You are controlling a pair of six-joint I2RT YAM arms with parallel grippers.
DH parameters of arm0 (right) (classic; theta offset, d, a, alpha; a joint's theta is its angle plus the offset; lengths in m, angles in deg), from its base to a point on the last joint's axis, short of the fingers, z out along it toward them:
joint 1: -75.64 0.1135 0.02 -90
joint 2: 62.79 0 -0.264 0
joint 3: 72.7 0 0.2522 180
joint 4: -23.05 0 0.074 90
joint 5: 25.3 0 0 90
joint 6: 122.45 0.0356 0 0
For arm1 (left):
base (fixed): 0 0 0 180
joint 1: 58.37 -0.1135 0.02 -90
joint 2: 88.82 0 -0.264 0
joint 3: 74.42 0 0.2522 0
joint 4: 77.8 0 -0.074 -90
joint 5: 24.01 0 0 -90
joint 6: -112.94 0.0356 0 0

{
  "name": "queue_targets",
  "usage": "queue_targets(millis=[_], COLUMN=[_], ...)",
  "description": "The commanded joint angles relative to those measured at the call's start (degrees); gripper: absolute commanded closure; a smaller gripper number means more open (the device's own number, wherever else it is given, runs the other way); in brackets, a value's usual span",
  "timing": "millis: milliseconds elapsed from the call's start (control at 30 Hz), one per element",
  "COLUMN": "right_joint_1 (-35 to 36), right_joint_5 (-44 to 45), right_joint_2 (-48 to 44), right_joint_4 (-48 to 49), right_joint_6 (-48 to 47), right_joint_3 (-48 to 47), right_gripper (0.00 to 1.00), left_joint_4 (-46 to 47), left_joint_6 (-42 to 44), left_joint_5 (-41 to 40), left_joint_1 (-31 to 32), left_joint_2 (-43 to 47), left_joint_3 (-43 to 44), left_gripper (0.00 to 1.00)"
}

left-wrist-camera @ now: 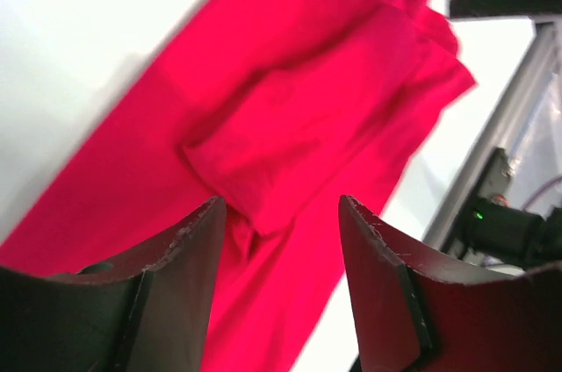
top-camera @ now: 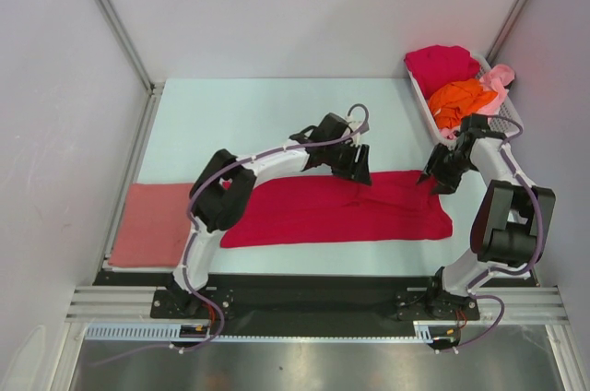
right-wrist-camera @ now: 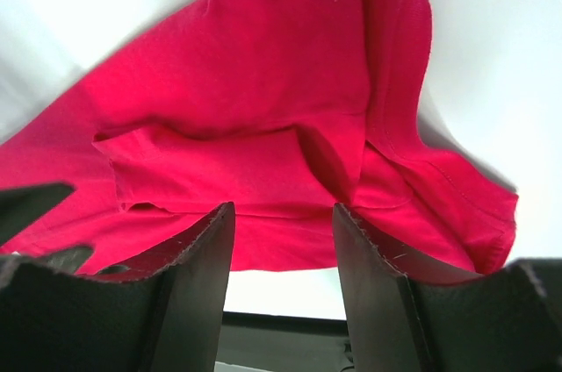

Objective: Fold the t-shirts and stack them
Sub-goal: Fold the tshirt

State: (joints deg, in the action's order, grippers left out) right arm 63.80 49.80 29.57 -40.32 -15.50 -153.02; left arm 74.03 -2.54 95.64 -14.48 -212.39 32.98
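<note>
**Top external view: a red shirt is waiting for its fold**

The top external view is showing a red t-shirt (top-camera: 336,211) lying long and flat across the middle of the tabletop (top-camera: 258,119). A salmon pink t-shirt (top-camera: 152,223) is sitting folded at the left edge. A second red t-shirt (top-camera: 442,64), an orange t-shirt (top-camera: 461,96) and a light pink t-shirt (top-camera: 500,79) are lying heaped in the white basket (top-camera: 416,87) at the far right.

The left jaws are hanging over the far edge of the red t-shirt, near its middle. The right jaws are hanging over its right end. In both wrist views the jaws are standing apart, with nothing between them and only red cloth below.

The job is looking early, with one shirt folded and one laid out.

Trouble could be coming from the lumps. The right end is looking bunched and doubled over. So the jaws may be pinching two layers at once and pulling a crooked fold. If only one side is catching cloth, the shirt may be twisting.
</note>
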Motion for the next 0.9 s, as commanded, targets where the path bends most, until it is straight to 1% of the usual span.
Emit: queue_targets(millis=[0,67,100,133,167,267,367,433,567,800,867], right_joint_1=[-0.99,-1.52,-1.70,-1.70,-1.61,-1.61,-1.70,-1.70,-1.70,-1.70,-1.70], right_joint_5=[-2.23,-2.85,-5.64,-6.11,-6.20,-6.29,-6.20,-6.46,-5.67,-4.28,-4.18], right_joint_2=[0.72,1.33,1.60,2.12,2.47,3.53,3.71,3.71,4.14,5.73,6.34], right_joint_4=[2.93,5.03,6.26,7.23,8.20,8.73,9.87,10.14,10.32,9.70,9.70], right_joint_6=[-0.07,0.71,0.89,1.24,1.50,1.24,1.07,1.07,0.37,-1.21,-1.48], right_joint_3=[1.69,2.31,3.27,3.54,3.72,4.07,4.86,4.95,4.78,4.25,4.16], right_gripper=[0.46,0.47,0.47,0.47,0.48,0.50,0.49,0.51,0.53,0.59,0.59], left_joint_4=[-0.44,-1.93,-2.02,-1.93,-2.11,-2.81,-4.30,-4.48,0.25,1.32,2.28], left_joint_6=[-0.98,-2.38,-2.74,-2.65,-1.69,-0.81,-0.98,-2.55,-4.93,-6.95,-8.45], left_joint_5=[-3.11,-4.67,-5.73,-6.96,-10.54,-12.42,-10.58,-8.65,-6.89,-3.47,-2.32], left_joint_1=[-0.22,-0.13,-0.04,0.22,0.57,0.75,0.66,0.66,1.01,1.10,1.27], left_joint_2=[-2.90,-5.01,-4.75,-4.40,-3.18,-2.03,-4.04,-5.28,-5.02,-7.47,-7.65], left_joint_3=[4.87,6.19,5.85,5.41,4.45,3.04,5.04,5.06,2.25,4.00,3.48], left_gripper=[0.40,0.40,0.41,0.40,0.41,0.40,0.41,0.43,0.45,0.51,0.52])
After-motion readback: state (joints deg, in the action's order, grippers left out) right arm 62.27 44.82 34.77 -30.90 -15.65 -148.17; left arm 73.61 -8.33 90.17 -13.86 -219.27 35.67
